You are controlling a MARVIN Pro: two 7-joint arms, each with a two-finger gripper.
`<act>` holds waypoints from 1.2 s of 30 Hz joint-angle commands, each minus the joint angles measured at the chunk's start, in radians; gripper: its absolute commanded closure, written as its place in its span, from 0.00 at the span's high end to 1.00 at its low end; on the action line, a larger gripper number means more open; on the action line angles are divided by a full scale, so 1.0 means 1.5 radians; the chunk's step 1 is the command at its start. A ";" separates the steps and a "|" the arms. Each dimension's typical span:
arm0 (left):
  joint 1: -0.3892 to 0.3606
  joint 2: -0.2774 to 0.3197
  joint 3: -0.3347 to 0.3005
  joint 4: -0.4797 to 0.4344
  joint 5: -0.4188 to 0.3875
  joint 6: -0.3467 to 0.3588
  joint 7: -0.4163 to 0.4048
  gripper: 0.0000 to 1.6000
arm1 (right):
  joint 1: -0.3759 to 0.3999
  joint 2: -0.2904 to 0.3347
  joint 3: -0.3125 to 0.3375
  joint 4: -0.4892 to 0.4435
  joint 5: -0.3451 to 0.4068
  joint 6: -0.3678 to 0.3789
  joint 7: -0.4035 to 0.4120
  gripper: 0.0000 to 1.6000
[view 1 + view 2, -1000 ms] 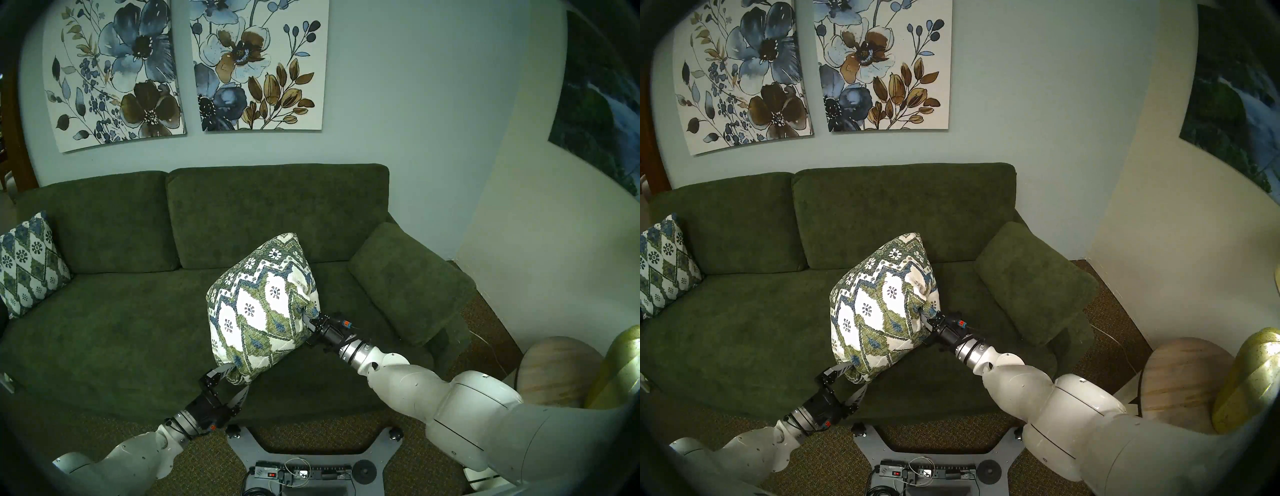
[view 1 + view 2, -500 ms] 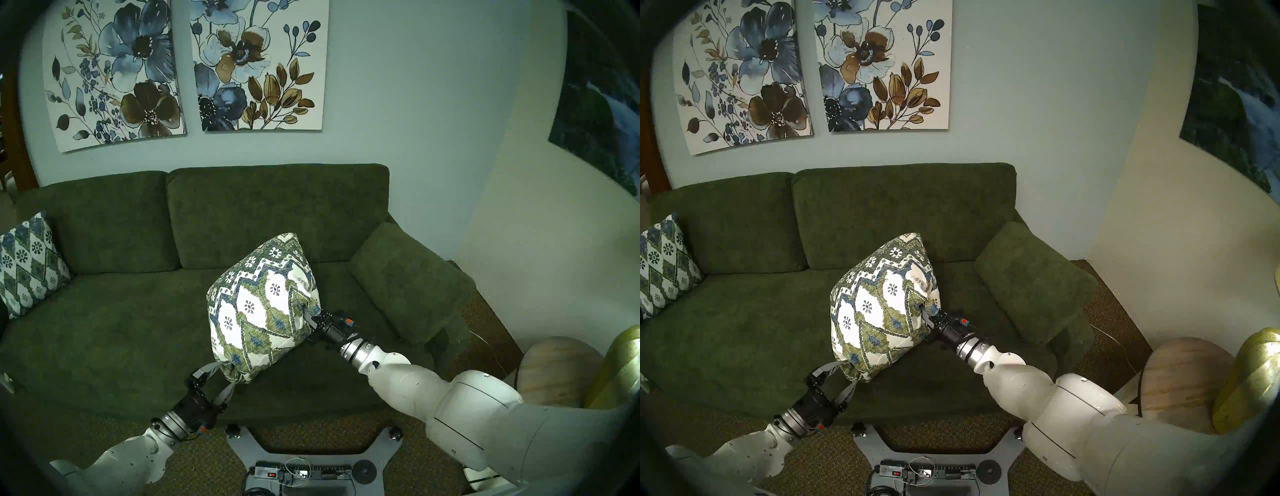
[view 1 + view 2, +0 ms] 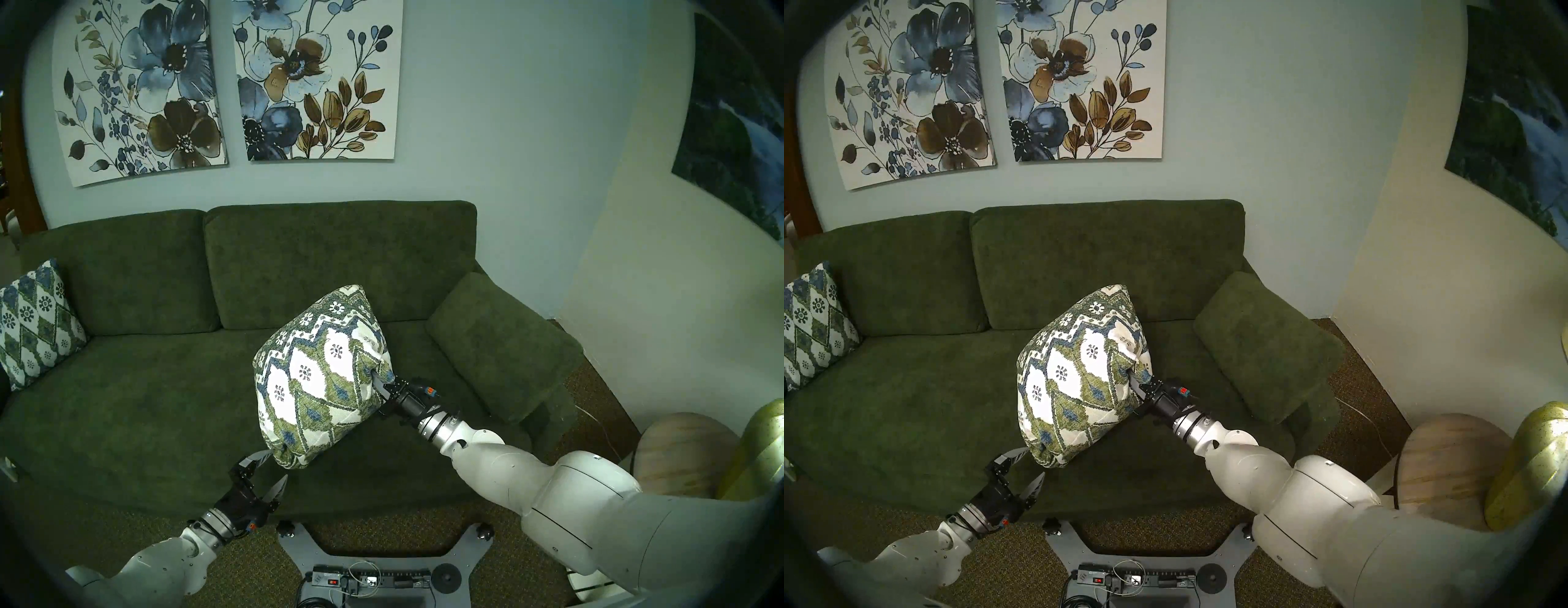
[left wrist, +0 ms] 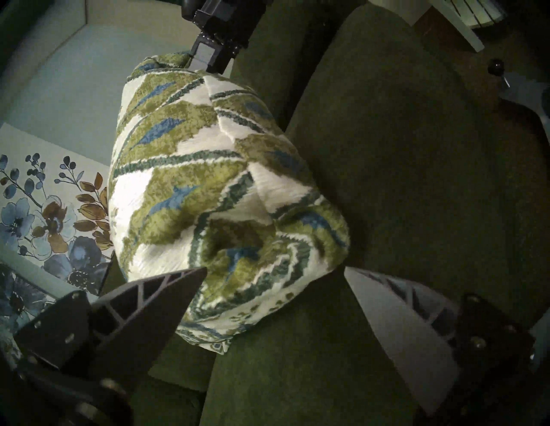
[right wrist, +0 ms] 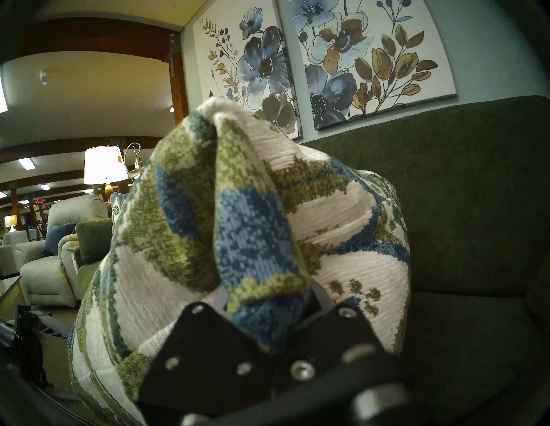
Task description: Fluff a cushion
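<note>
The cushion [image 3: 322, 373] hangs above the middle of the sofa's seat [image 3: 140, 407], held up only by the right claw [image 3: 379, 384], which is clamped on a bunched fold of fabric at the cushion's right side; that pinch looks small, so I judge a sharp shake could pull the cloth free and drop the cushion onto the seat or over its front edge onto the carpet [image 3: 237, 564]; the woven cover could also be strained at that one point.

The left claw [image 3: 268, 472] stands with its fingers spread apart, holding nothing, just below and beside the cushion's lower corner, near the seat's front edge; whether one fingertip brushes the fabric is hard to tell from the wrist view; if it closes off-centre it may catch only a loose tip.

A second patterned pillow [image 3: 36, 322] leans at the sofa's left end, well apart; the green armrest bolster [image 3: 500, 344] lies at the right end, near the right arm, and would limit a swing that way; the back cushions [image 3: 339, 263] are close behind
</note>
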 commanded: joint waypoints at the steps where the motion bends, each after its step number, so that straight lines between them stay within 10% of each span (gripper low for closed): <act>1: -0.037 -0.047 0.003 0.005 -0.014 -0.010 -0.030 1.00 | 0.022 -0.014 0.002 -0.008 0.002 0.007 0.011 0.00; 18: -0.123 -0.043 -0.025 0.083 -0.035 -0.011 -0.121 1.00 | 0.027 -0.016 0.008 -0.003 0.014 0.017 0.028 0.00; 19: -0.126 -0.044 -0.026 0.086 -0.035 -0.012 -0.124 0.50 | 0.027 -0.016 0.009 -0.002 0.015 0.017 0.029 0.00; 20: -0.130 -0.048 -0.024 0.090 -0.032 -0.011 -0.131 0.39 | 0.026 -0.016 0.009 -0.002 0.015 0.018 0.030 0.00; 21: -0.132 -0.051 -0.022 0.092 -0.030 -0.011 -0.134 0.00 | 0.026 -0.017 0.009 -0.001 0.016 0.018 0.031 0.00; 36: -0.124 0.022 -0.052 0.004 -0.037 -0.057 -0.073 0.00 | 0.033 -0.019 0.012 0.014 0.024 0.019 0.024 0.00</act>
